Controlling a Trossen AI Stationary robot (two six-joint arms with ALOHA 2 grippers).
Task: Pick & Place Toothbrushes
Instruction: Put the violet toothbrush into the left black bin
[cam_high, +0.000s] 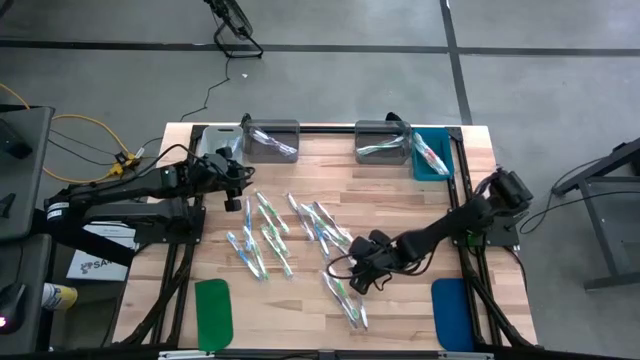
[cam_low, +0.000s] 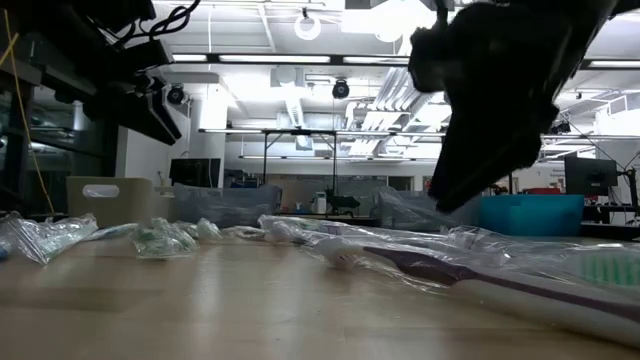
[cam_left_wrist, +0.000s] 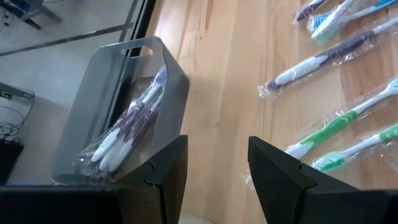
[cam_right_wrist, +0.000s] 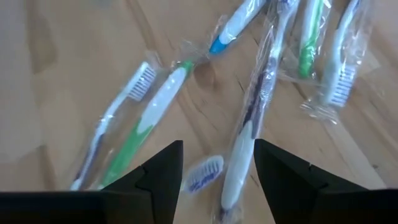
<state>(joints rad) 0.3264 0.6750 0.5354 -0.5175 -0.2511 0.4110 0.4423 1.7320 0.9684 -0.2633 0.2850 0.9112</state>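
Several clear-wrapped toothbrushes (cam_high: 275, 235) lie flat and scattered on the wooden table (cam_high: 400, 200). My right gripper (cam_high: 358, 280) hangs open just above them near the table's middle. A purple-handled toothbrush (cam_right_wrist: 247, 127) lies below the gap between its fingers (cam_right_wrist: 217, 177), with a green one (cam_right_wrist: 146, 134) beside it. My left gripper (cam_high: 233, 192) is open and empty (cam_left_wrist: 217, 168), above the table near a grey bin (cam_left_wrist: 175, 78) that holds purple toothbrushes (cam_left_wrist: 130, 121).
Along the far edge stand the left grey bin (cam_high: 270, 140), a second grey bin (cam_high: 382, 140) and a teal bin (cam_high: 432, 156), each with toothbrushes inside. A green pad (cam_high: 213, 310) and a blue pad (cam_high: 452, 312) lie at the near corners.
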